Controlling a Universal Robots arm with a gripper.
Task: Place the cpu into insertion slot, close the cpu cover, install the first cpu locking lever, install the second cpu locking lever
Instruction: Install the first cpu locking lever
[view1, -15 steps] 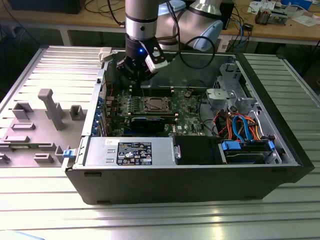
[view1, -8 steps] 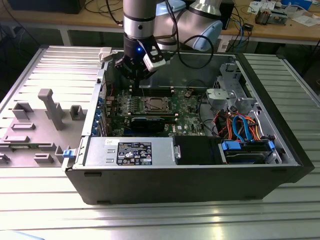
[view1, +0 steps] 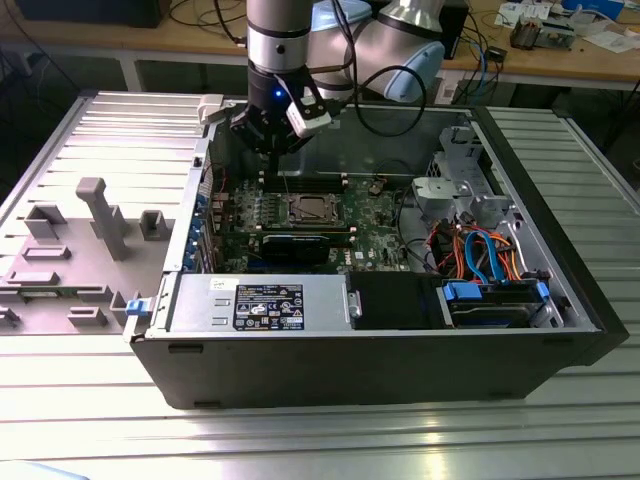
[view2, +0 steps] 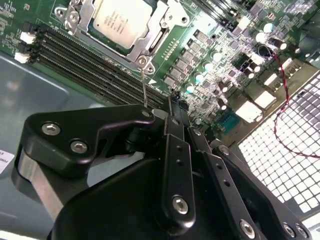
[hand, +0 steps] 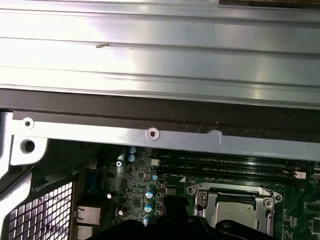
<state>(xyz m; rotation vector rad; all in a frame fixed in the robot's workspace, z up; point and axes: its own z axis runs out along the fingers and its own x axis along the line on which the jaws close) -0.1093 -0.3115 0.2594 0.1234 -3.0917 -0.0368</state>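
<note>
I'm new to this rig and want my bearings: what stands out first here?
The open computer case on the ribbed metal table, and the arm's tool hanging over its far wall. Below it on the green board, the cpu sits in its socket under the closed silvery cover.

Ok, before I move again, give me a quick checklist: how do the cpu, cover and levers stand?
1. cpu seated in the insertion slot: ok, it lies flat inside.
2. cpu cover down: ok, the frame appears to lie around the chip.
3. locking lever latched: not ok, a thin rod stands up towards the gripper.
4. Other lever: cannot tell.
5. Gripper over the board beside the slot: ok.
</note>
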